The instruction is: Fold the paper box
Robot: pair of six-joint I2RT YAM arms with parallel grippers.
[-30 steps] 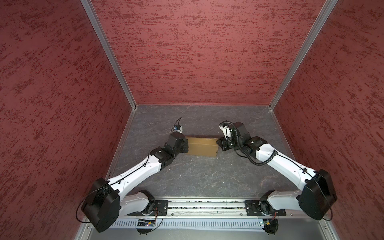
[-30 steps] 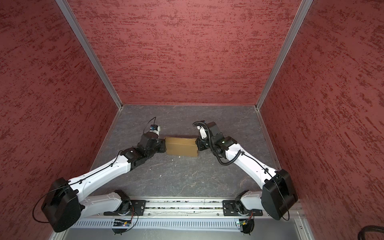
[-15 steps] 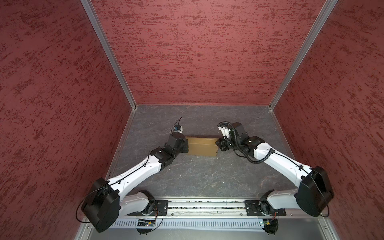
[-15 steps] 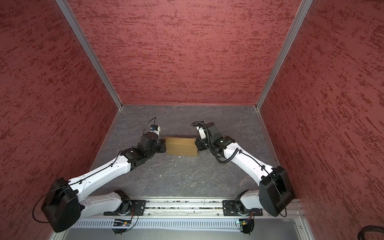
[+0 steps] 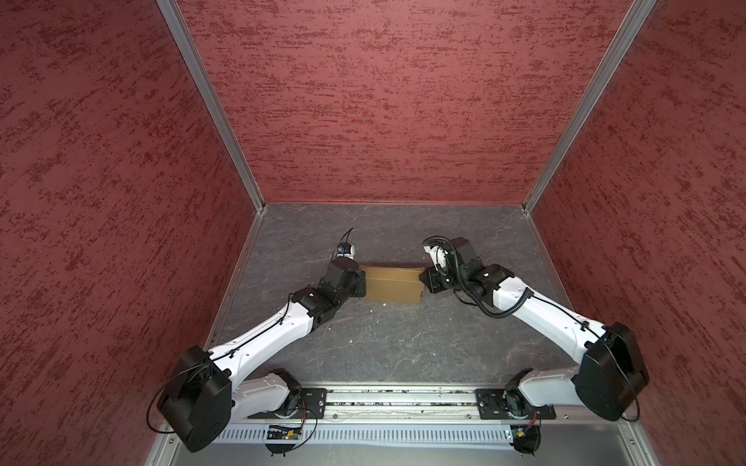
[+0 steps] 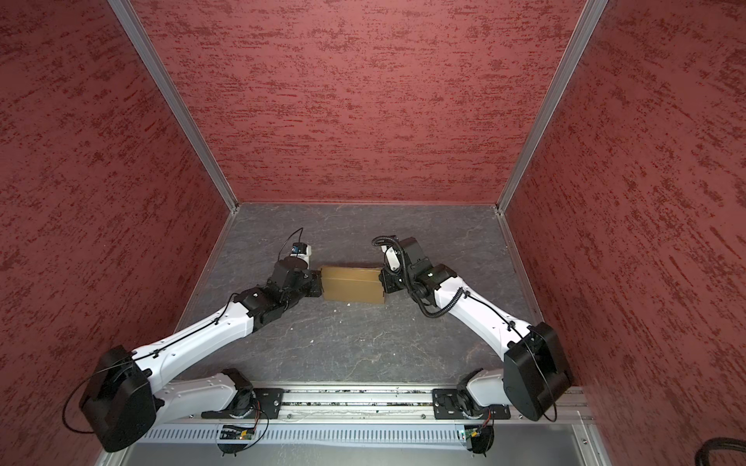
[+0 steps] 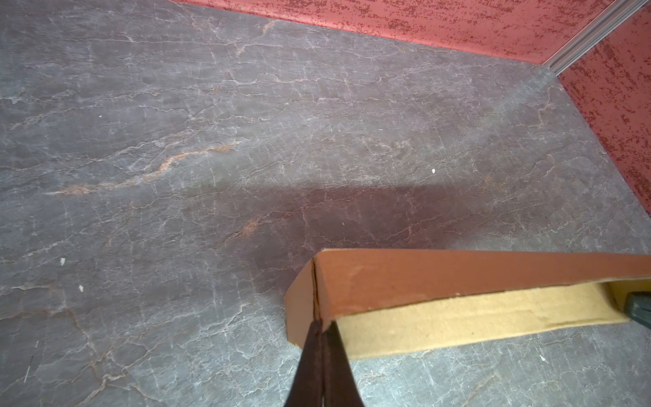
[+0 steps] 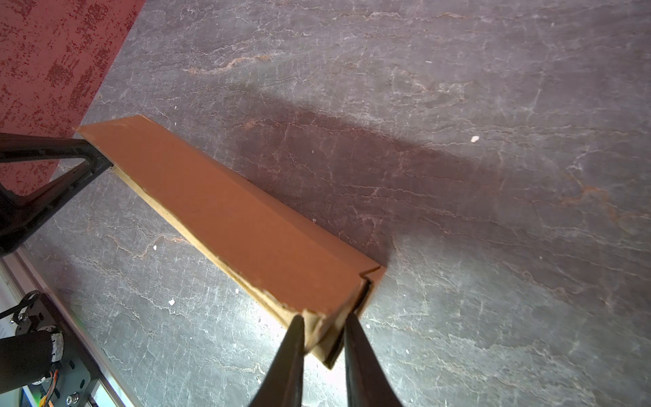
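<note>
Paper box [image 5: 391,284]: tan-brown corrugated cardboard, unprinted, folded into a shallow rectangle with a lengthwise crease on top. It is held above the worktop [image 5: 383,347], spanning from one hand to the other. The worktop is dark grey and stone-patterned, with pale veins and a few white crumbs. The walls [image 5: 383,101] are red and rough-mottled. Left hand [image 7: 320,326]: dark tapered fingers pressed together, tips against the corner seam of the box end nearest it; cannot tell whether any cardboard sits between them. Right hand [image 8: 324,319]: fingers clamped on the folded end wall at the opposite end, with cardboard visibly between them. Both top views give only the outline, with a hand at each short end. Only the left wrist view shows a paler, fibrous inner face under the top panel. Only the right wrist view shows a notched corner and a ragged cut edge.
</note>
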